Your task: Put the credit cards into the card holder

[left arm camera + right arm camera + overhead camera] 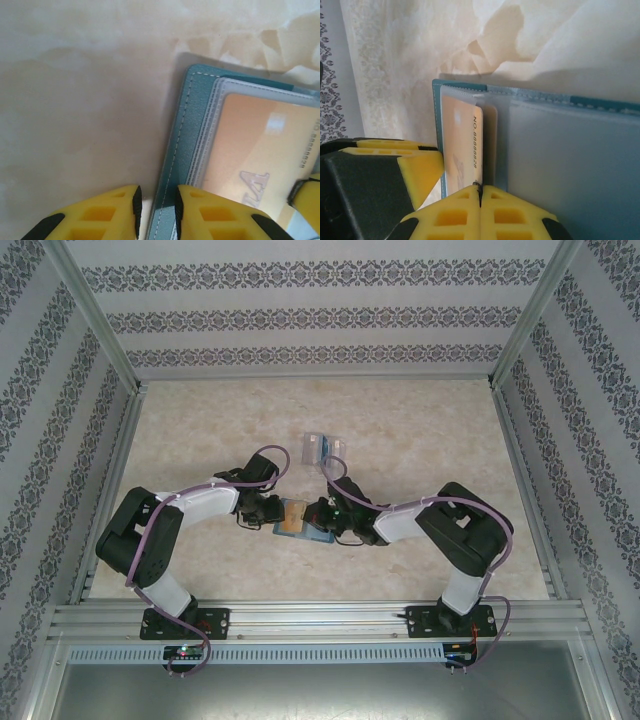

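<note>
The orange-tan card (462, 140) sticks partly out of a clear sleeve of the blue-grey wallet (192, 125), which lies open on the table. My right gripper (480, 192) is shut on that card's near edge. My left gripper (156, 210) points down at the wallet's left edge. Its jaws stand a little apart, one fingertip (136, 207) over the table and the other over the wallet. The clear card holder (330, 450) stands just beyond the wallet (300, 522), and something blue (309, 448), seemingly the blue card, is in it.
The cream tabletop (200, 430) has free room on all sides of the wallet. Patterned walls and metal posts (95, 315) enclose it. Wrinkled table covering (520, 35) lies past the wallet. The two grippers work very close together.
</note>
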Controlling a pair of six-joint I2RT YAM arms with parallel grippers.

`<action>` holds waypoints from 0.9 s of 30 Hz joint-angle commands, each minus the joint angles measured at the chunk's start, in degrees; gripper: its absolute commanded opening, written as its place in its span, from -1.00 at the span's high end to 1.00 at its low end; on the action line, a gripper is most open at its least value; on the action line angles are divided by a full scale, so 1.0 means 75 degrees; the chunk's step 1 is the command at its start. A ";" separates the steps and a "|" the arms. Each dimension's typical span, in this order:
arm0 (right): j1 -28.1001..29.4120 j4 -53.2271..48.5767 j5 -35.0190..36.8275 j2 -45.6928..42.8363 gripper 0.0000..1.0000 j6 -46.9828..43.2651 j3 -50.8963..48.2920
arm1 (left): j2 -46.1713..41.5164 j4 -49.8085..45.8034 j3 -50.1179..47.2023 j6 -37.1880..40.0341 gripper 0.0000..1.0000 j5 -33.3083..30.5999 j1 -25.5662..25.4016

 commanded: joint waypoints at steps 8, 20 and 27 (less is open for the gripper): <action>0.0442 0.0188 0.1078 0.0126 1.00 0.0794 0.0079 | 0.0185 0.0550 -0.0340 -0.0380 0.44 0.0664 -0.0105; 0.0362 -0.0345 0.1219 -0.0449 0.66 0.0541 -0.0131 | -0.0466 0.0060 -0.0072 -0.0698 0.32 -0.0076 -0.0047; 0.0262 -0.1095 0.1232 -0.1075 0.40 -0.0005 -0.0097 | -0.1051 -0.0396 0.0300 -0.0738 0.22 -0.0852 0.0078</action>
